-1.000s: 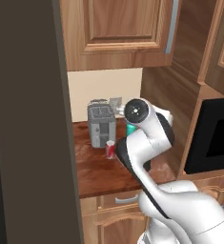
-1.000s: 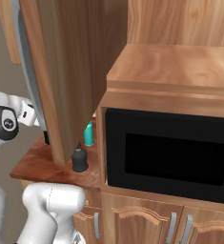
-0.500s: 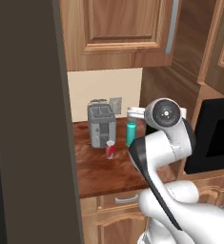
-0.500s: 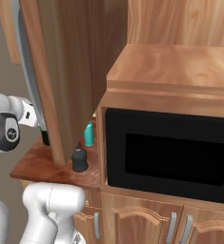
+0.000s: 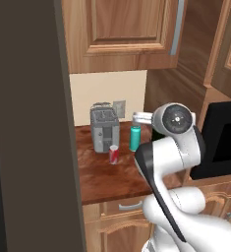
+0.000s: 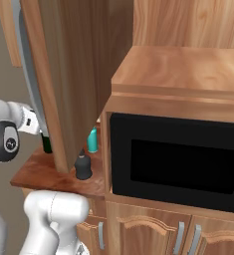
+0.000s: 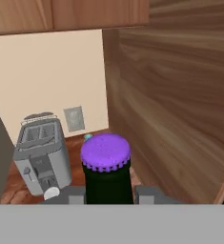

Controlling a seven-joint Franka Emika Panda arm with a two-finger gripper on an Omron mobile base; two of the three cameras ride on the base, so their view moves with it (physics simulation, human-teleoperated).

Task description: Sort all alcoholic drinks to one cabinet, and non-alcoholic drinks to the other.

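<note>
A: What is the claw point(image 7: 107, 193) doing?

B: Its 2 fingers are pressed in on the slim dark-green bottle point(image 7: 107, 178), 1 on each side of the body just under the purple cap point(image 7: 105, 151). In the right base view the bottle point(image 6: 47, 143) hangs upright under the hand, above the left end of the desk point(image 6: 39, 172).

A: How will it handle?

B: My guess: stiff, smooth and likely glass, so slippery and breakable if knocked on the cabinet wall point(image 7: 180, 95). A pinch high on a tall bottle lets the bottom swing; keep it upright and move slowly.

A: And the other drinks?

B: The red can point(image 5: 114, 154) stands just in front of the toaster point(image 5: 104, 129), the teal bottle point(image 5: 135, 138) near its right. The squat black bottle point(image 6: 83, 165) sits at the desk's front edge beside the microwave point(image 6: 180, 162); its thin neck looks the handiest place to hold.
</note>
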